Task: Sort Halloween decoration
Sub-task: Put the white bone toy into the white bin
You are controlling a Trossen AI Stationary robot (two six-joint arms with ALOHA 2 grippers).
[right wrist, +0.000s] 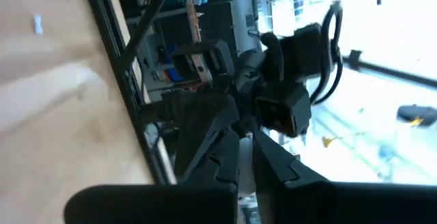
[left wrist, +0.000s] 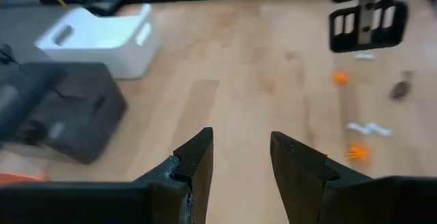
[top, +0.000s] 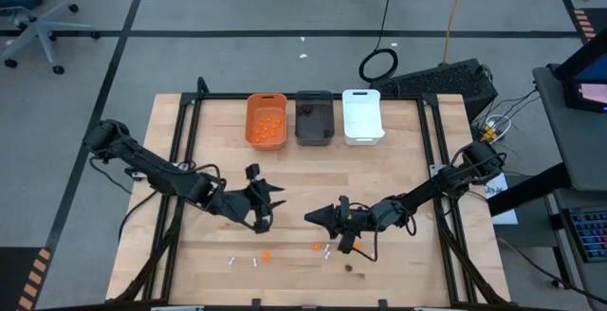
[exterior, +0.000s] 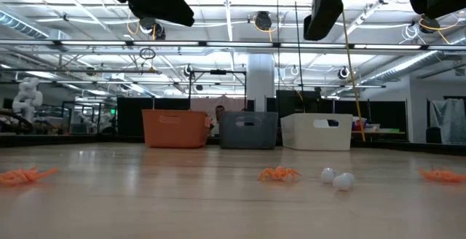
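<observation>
On your wooden table [top: 398, 173], no writing reads; left gripper [top: 268, 200] jaws stand apart, empty; right gripper [top: 313, 218] jaws closed, empty.

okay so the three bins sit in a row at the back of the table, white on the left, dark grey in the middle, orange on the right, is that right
Not quite. The order is reversed: in the high view the orange bin is on the left, the dark grey bin is in the middle, and the white bin is on the right. They do sit in a row at the back of the table.
</observation>
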